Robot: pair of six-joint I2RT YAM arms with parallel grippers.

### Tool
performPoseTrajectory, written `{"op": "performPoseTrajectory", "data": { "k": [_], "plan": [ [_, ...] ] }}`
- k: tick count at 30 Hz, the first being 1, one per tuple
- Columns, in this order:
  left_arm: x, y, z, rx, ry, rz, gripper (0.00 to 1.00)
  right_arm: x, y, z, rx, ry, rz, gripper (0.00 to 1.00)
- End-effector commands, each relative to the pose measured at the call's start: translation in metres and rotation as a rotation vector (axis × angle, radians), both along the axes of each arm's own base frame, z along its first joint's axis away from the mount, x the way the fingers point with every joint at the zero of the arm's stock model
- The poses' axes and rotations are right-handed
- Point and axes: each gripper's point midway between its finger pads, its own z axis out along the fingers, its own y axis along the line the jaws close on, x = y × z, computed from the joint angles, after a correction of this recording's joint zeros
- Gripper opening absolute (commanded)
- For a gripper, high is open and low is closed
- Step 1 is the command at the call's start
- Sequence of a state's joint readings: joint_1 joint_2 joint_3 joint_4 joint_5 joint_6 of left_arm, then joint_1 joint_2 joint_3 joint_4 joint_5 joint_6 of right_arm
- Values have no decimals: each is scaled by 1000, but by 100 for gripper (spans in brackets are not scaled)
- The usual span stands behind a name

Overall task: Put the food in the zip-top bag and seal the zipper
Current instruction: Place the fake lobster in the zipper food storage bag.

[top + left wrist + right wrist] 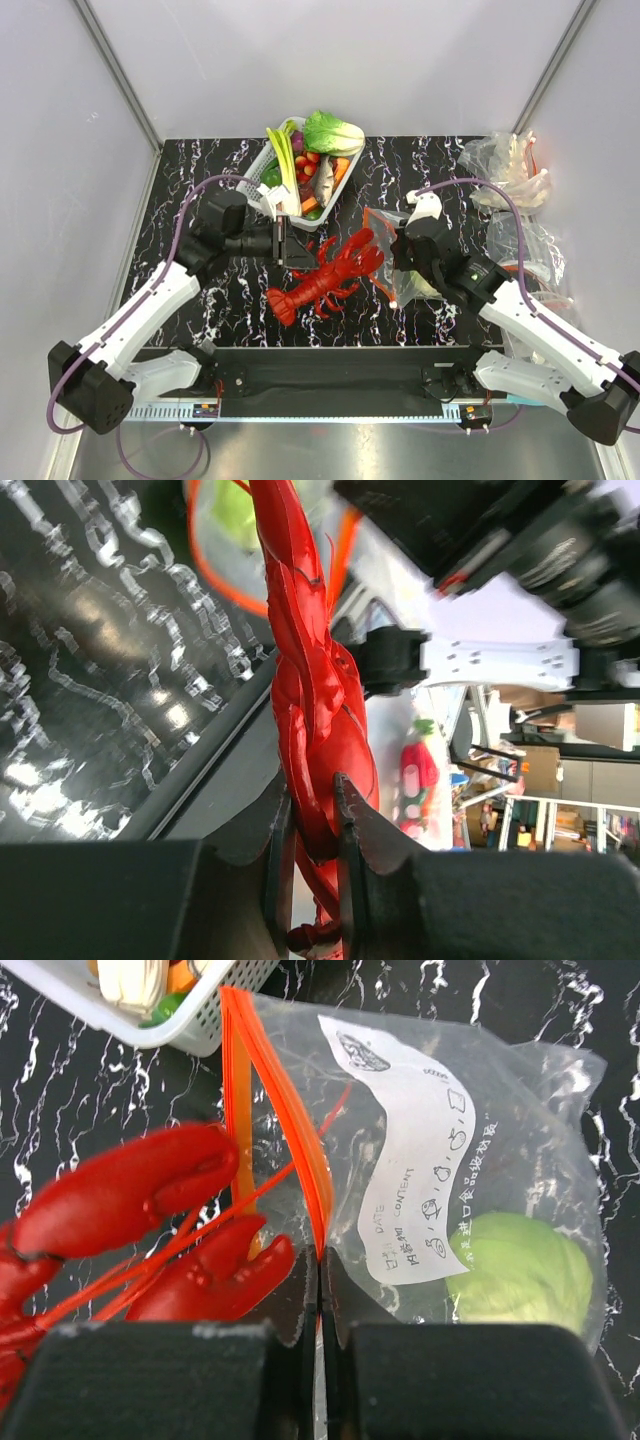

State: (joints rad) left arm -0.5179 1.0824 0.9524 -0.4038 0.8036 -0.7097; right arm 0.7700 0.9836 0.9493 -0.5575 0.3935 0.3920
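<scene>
The left fingers point(352, 825) are clamped on the body of the red lobster point(325, 282), whose claws lie just beside the mouth of the zip-top bag point(520, 1120). The right fingers point(345, 1310) are pinched closed on that mouth edge, right at the zipper point(275, 1110) (its two red-orange strips stand parted). The cabbage point(520, 1270) sits inside the bag. From above, the lobster seems lifted off the table point(200, 180), though that is hard to tell.
</scene>
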Motion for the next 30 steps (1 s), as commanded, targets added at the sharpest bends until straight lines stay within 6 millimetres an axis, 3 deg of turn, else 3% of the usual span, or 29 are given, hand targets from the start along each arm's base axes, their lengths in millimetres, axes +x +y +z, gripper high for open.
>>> {"op": "performPoseTrajectory", "data": {
  "k": [1,10,15,21,26,30],
  "plan": [
    [6,-18,47,-130,-71,-43,0,-1,10,10,85,-29,34,0],
    [16,-49,32,-79,-35,-45,0,-4,12,17,110,-46,50,0],
    [42,-65,8,-28,-8,1,0,-9,15,24,136,-44,72,0],
    [69,-93,4,-49,19,13,0,-15,19,29,164,-29,101,0],
    [87,-109,13,-105,34,36,0,-22,21,29,179,-8,125,0],
    [106,-115,-2,-86,66,92,0,-28,21,27,190,7,144,0]
  ]
}}
